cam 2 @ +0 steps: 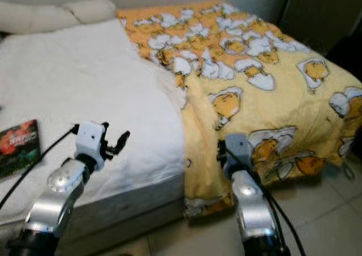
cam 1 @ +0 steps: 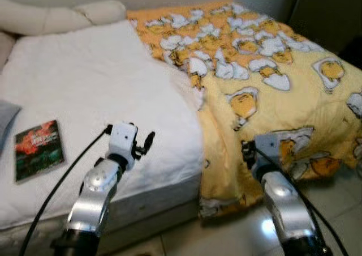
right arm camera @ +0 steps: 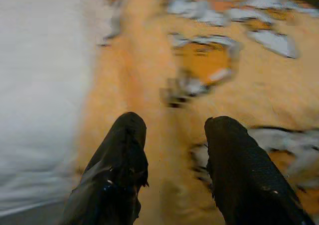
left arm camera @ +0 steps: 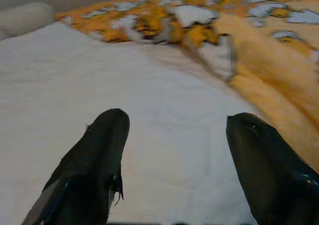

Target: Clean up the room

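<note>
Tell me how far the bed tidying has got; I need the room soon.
Done: nothing clearly. The yellow blanket covers just the bed's right half, bunched along its edge. In hand: the right gripper, open, hovers over that edge; the left gripper, open, hangs above the white sheet. Left: spreading the blanket, removing the book.

Left hand (left arm camera: 174,135) over bed, two black fingers (left arm camera: 94,160) spread wide, nothing between them. White sheet (left arm camera: 99,80) beneath and ahead, smooth, faint creases. Yellow-orange blanket (left arm camera: 269,60) with white-and-yellow cartoon print beyond fingers, lying on sheet; its edge runs diagonally, slightly folded near one fingertip. Pale pillow (left arm camera: 25,18) at far corner, against wall, touching sheet. Fingers apart from blanket; no contact with sheet.
</note>
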Tool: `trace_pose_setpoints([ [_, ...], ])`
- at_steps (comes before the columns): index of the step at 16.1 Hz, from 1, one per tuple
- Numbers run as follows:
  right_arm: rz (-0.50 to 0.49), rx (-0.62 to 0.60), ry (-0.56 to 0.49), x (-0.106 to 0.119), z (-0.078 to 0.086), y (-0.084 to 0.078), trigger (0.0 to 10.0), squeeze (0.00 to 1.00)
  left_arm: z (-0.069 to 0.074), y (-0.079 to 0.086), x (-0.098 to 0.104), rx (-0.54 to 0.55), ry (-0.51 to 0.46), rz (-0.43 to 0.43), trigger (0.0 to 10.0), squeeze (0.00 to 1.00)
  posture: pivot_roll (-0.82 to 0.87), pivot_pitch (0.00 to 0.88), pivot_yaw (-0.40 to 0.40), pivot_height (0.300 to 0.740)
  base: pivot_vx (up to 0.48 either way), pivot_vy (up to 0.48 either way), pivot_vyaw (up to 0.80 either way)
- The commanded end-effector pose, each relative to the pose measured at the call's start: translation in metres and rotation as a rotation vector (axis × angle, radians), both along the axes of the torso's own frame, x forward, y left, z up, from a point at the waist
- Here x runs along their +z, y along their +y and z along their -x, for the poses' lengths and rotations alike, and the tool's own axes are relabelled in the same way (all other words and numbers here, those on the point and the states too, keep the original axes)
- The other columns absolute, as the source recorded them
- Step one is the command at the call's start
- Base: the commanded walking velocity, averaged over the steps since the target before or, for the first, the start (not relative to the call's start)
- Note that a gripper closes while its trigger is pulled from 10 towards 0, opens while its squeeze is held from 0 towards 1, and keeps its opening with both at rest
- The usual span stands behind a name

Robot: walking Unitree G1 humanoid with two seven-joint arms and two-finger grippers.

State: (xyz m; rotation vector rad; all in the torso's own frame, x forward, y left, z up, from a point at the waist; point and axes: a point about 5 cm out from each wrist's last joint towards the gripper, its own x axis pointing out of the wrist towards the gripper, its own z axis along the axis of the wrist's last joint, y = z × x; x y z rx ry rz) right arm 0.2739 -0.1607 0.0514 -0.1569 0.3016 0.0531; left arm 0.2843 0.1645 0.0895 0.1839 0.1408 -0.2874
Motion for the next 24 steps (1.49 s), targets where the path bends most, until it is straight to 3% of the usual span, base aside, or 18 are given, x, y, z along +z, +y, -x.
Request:
trace_pose_setpoints([
  [1, -0.007, 0.043, -0.024, 0.006, -0.005, 0.011, 10.0, 0.0, 0.0, 0.009, 0.001, 0.021, -0.001, -0.011, 10.0, 0.0, -0.04, 0.0, 0.032, 0.74, 0.304, 0.0, 0.8],
  [13, -0.006, 0.018, -0.013, 0.004, -0.007, 0.009, 10.0, 0.0, -0.001, 0.007, 0.001, 0.005, -0.003, -0.018, 10.0, 0.0, -0.03, 0.0, 0.027, 0.74, 0.302, 0.0, 0.0],
  [15, -0.054, 0.029, -0.006, 0.003, -0.007, 0.012, 10.0, 0.0, -0.001, 0.008, 0.001, 0.011, -0.002, -0.029, 10.0, 0.0, -0.02, 0.0, 0.024, 0.74, 0.274, 0.0, 0.0],
  [16, -0.095, 0.059, -0.001, 0.003, -0.007, 0.015, 10.0, 1.0, -0.001, 0.009, 0.0, 0.017, -0.003, -0.044, 10.0, 0.0, -0.02, 0.0, 0.023, 0.74, 0.0, 0.0, 0.0],
  [22, 0.021, 0.081, 0.128, -0.013, -0.014, 0.012, 10.0, 1.0, 0.003, 0.004, 0.0, -0.137, 0.016, -0.08, 10.0, 0.0, -0.02, 0.0, 0.027, 0.74, 0.0, 0.0, 0.0],
  [24, 0.058, 0.093, 0.175, -0.019, -0.028, 0.01, 10.0, 1.0, 0.004, 0.007, -0.001, -0.208, 0.039, -0.142, 10.0, 0.0, -0.01, 0.0, 0.03, 0.74, 0.0, 0.0, 0.0],
])
